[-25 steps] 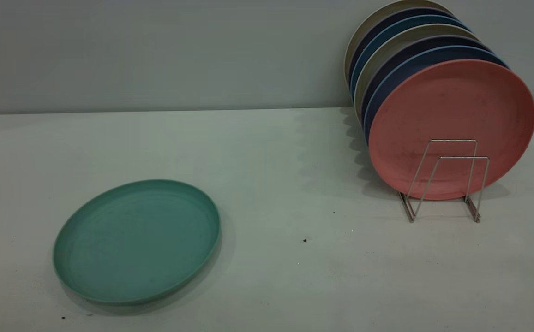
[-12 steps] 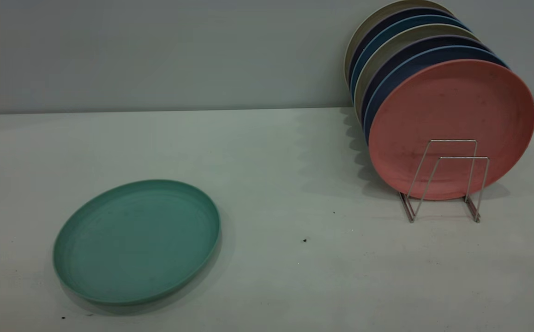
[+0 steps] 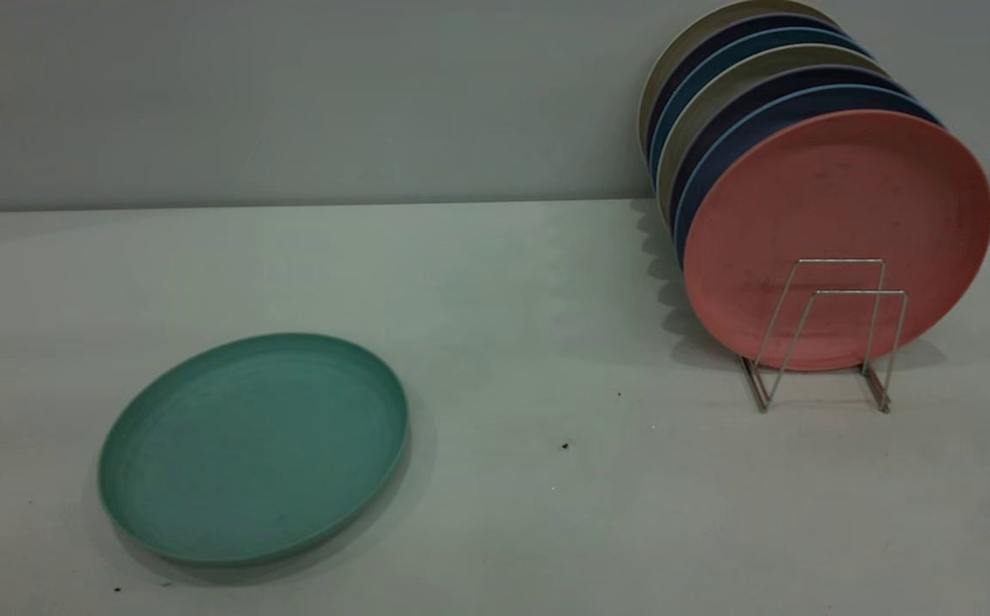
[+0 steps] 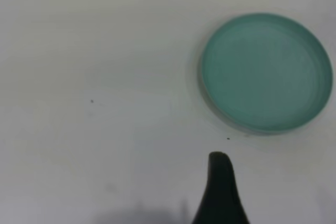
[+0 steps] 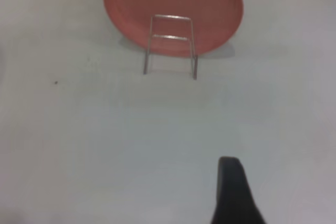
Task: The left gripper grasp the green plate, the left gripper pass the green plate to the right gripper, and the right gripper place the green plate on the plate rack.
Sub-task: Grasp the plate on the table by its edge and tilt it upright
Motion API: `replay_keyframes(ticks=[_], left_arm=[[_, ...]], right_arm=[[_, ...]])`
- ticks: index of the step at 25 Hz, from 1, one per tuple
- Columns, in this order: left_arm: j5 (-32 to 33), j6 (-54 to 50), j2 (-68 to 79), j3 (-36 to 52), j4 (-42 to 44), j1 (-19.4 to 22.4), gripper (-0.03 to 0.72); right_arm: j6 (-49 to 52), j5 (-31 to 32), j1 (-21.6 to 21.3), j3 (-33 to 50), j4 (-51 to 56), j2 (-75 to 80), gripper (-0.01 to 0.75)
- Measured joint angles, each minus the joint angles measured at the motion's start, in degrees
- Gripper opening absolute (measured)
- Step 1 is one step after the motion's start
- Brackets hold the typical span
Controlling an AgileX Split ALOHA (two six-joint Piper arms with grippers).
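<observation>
The green plate (image 3: pixel 253 449) lies flat on the white table at the front left. It also shows in the left wrist view (image 4: pixel 268 72), with a black part of my left gripper (image 4: pixel 219 187) well short of it, above bare table. The plate rack (image 3: pixel 828 342) stands at the back right, its two front wire loops free. In the right wrist view the rack (image 5: pixel 170 45) is some way beyond the black part of my right gripper (image 5: pixel 235 192). Neither arm shows in the exterior view.
A salmon-pink plate (image 3: pixel 837 205) stands upright at the front of the rack, with several blue, dark and beige plates (image 3: pixel 751 94) behind it. A grey wall runs behind the table. Small dark specks (image 3: pixel 565 446) lie between the green plate and the rack.
</observation>
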Motion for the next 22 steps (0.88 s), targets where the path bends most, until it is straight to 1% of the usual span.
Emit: replay_keyframes(ticks=[3,7,10,12,14,16,19,22], left_arm=[[-1.07,0.00,9.64,-3.80,-2.24,0.00,0.590],[-4.42,0.04,21.00,-6.58,-4.69,0.00,0.590],[-8.13,0.88,28.75,-7.03,-6.86,0.00,0.590],[-10.29,2.35,34.04,-7.03,-8.45,0.00,0.584],[-12.36,3.89,38.58,-7.03,-9.77,0.00,0.574],[-14.59,5.18,43.17,-7.06,-11.43,0.00,0.565],[-17.05,7.32,49.27,-7.28,-13.04,0.00,0.564],[-18.74,8.41,55.23,-7.47,-13.31,0.00,0.563]], right_arm=[[-3.61,-3.95,0.00,-2.07,3.08,7.79,0.488],[-12.65,-9.99,0.00,-2.61,12.87,17.28,0.488],[-22.72,-12.18,0.06,-2.63,24.71,24.19,0.488],[-29.49,-13.11,1.13,-2.63,33.28,28.46,0.488],[-35.23,-14.60,3.79,-2.68,39.44,31.92,0.486],[-37.98,-16.50,8.01,-2.94,43.29,35.25,0.479],[-38.68,-18.20,14.40,-4.34,45.09,41.31,0.467],[-38.33,-17.85,20.21,-7.09,45.48,47.89,0.465]])
